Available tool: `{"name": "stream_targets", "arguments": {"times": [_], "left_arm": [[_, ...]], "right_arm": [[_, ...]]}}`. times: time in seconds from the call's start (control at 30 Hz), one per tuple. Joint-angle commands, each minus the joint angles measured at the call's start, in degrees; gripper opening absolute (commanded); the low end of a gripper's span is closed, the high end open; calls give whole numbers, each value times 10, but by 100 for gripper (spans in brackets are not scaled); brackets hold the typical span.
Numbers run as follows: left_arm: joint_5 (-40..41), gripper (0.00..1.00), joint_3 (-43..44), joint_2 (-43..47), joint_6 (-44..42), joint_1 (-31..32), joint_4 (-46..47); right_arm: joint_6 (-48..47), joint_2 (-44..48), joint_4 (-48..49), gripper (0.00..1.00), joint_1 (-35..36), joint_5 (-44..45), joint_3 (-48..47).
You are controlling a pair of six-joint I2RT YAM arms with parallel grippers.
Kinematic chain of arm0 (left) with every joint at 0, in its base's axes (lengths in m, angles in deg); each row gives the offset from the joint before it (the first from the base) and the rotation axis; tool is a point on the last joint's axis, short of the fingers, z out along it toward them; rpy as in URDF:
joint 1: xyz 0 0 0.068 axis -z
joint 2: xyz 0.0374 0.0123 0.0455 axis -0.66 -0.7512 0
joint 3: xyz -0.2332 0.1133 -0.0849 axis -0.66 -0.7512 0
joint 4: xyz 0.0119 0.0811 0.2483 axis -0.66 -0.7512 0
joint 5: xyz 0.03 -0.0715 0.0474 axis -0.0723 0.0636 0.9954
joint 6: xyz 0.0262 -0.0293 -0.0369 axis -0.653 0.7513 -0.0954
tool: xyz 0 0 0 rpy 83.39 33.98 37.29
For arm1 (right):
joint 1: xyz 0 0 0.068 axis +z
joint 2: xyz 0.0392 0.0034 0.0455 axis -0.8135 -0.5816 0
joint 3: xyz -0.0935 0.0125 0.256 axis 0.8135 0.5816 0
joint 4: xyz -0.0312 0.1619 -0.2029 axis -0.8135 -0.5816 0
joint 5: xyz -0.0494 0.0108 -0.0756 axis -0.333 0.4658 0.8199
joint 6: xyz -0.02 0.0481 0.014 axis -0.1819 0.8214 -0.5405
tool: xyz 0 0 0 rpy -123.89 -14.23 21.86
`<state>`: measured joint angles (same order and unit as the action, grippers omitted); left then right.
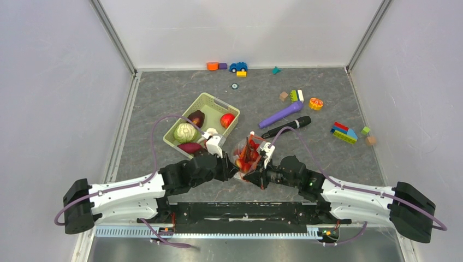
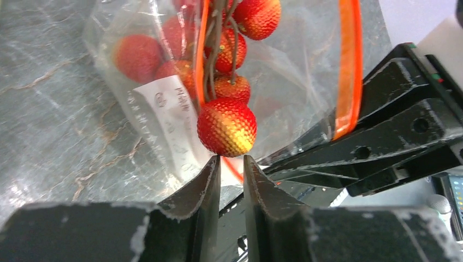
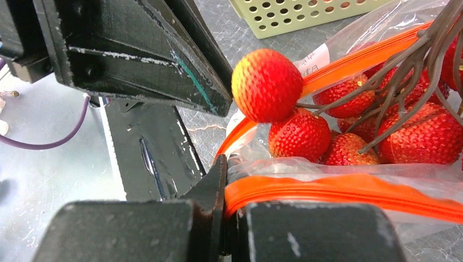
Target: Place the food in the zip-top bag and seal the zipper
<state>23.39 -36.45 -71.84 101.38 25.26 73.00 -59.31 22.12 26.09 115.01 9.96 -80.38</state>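
A light-green slotted basket [image 1: 203,103] sits left of centre on the grey mat, with a purple toy [image 1: 281,114] and black microphone [image 1: 286,126] right of it, an orange citrus slice [image 1: 316,103], and scattered building blocks [image 1: 343,132].
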Motion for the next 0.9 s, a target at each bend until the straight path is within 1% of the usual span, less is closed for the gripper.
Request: {"name": "stream_targets", "arguments": {"times": [0.0, 0.27, 0.33, 0.4, 0.47, 0.5, 0.6, 0.7, 0.77, 0.87], "left_arm": [[-45, 27, 30, -31, -23, -2, 90], [-77, 26, 81, -123, -55, -2, 103], [-67, 28, 96, -146, -58, -3, 83], [-43, 31, 114, -160, -58, -4, 37], [-16, 38, 133, -166, -58, -6, -21], [-3, 39, 139, -164, -58, -5, -42], [19, 47, 152, -132, -59, -5, -88], [37, 64, 161, -75, -76, -6, -106], [53, 74, 156, -35, -86, -6, -103], [107, 82, 155, -9, -81, -8, -130]], "right_arm": [[-10, -11, 33, 0, -3, -21, -8], [-15, -12, 38, 0, -3, -26, -11], [-18, -8, 36, 0, -3, -25, -11], [-23, -3, 29, 0, -4, -23, -15], [-29, 6, 18, 0, -4, -17, -19], [-30, 10, 12, 0, -4, -13, -22], [-36, 21, -2, 0, -5, -6, -26], [-42, 25, -13, 6, -5, -6, -29], [-45, 27, -13, 6, -6, -11, -28], [-46, 32, -18, 9, -6, -14, -28]]}}
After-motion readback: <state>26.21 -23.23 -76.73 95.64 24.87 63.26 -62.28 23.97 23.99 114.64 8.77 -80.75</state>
